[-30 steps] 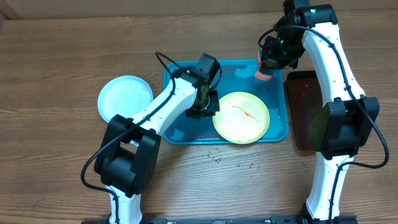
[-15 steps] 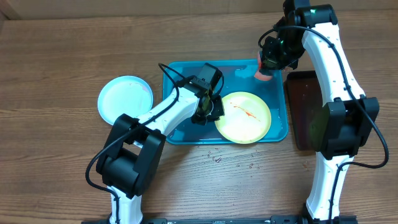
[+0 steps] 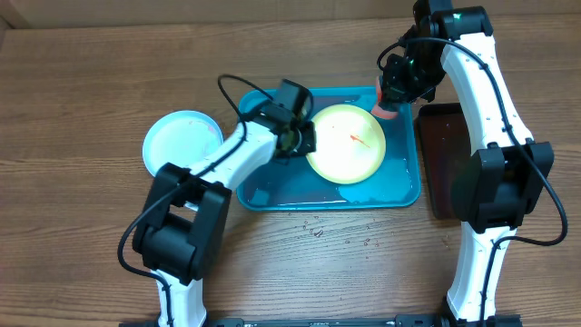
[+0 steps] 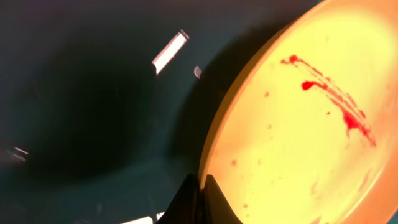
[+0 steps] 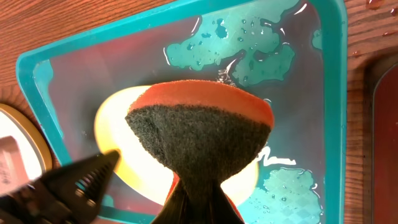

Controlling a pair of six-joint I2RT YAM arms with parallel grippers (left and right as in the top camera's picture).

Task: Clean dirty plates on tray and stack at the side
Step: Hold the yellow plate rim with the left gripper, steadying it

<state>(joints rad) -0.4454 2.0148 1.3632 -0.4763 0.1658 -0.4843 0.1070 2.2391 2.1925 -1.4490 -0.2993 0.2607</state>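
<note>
Tray point(image 3: 272, 195): turquoise, with water pooled across its floor. A plate dropped here would likely skid or splash. Hard scrubbing could also shove the tray along the counter point(image 3: 91, 91).

Yellow-green plate point(image 3: 349, 150): over the tray's right half, toward its far edge, and seemingly tipped up off the tray floor. It is held by one rim only. The plastic is thin and wet, so a firm push from the sponge may pivot it or pop it out of the grip.

Blue plate point(image 3: 177, 145): on the counter just off the tray's left edge.

Sponge point(image 5: 199, 134): above the tray's far right corner, near the plate's rim. Cannot tell if it touches.

Red sauce streak point(image 4: 336, 102): near the plate's centre, not yet wiped, and could smear if wiped dry.

Left arm: reaches from the near side across the tray's left half. The left pincer point(image 3: 304, 143) is closed tight on the plate's left rim, and the wrist view shows its tips pinching the edge.

Right arm: arches in from beyond the tray's right edge. The right pincer point(image 3: 390, 95) points down and is clamped on the sponge, soft orange face downward.
</note>
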